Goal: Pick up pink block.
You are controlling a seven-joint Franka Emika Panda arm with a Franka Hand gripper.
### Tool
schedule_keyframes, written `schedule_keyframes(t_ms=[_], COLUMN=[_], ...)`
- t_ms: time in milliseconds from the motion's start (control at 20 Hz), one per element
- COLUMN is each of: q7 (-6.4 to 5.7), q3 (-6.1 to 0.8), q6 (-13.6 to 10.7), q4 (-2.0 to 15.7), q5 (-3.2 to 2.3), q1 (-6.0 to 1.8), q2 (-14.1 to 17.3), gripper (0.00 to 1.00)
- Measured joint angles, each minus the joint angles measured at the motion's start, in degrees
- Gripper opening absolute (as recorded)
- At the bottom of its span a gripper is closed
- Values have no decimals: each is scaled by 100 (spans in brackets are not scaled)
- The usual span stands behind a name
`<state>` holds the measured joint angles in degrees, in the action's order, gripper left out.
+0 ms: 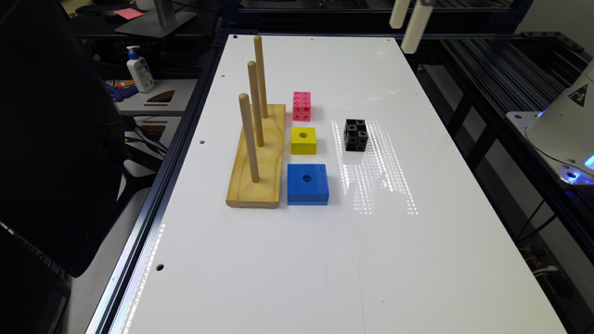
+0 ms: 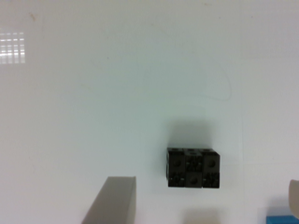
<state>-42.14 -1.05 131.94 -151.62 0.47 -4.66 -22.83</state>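
Blue block (image 1: 307, 183) sits nearest my exterior camera, flat on the white desk (image 1: 278, 269), just beside the near end of the wooden peg board (image 1: 257, 157). Behind it, yellow block (image 1: 304, 140) with one centre hole. Behind that, the pink block (image 1: 301, 106), upright on the desk, close beside the board's far end, nothing touching it. Those three run in a row along the board; three pegs stand upright in it.

Black block (image 1: 356, 134) lies apart, toward the exterior view's right of the yellow one.

I see the hand (image 1: 408, 21) high over the desk, well apart from the pink block. From the wrist camera: hand (image 2: 205, 200) is spread wide, holding nothing, black block (image 2: 193, 167) below between the fingers (image 2: 114, 200). Blue sliver at the frame corner, probably the blue block (image 2: 282, 219); too cropped to be sure.
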Motion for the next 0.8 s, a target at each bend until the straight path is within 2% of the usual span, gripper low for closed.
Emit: schedule_keyframes(t_ms=[150,300,500,800], q7=[85,218,347,477], q3=[4,7,7,9], q6=[1,1,2,2], q4=[257,507,797,1312], q5=[-2,-2,-2,-4], q1=[-83,-209,-339,-471], q2=[285,547,836,1337], gripper=[100,100,100,100])
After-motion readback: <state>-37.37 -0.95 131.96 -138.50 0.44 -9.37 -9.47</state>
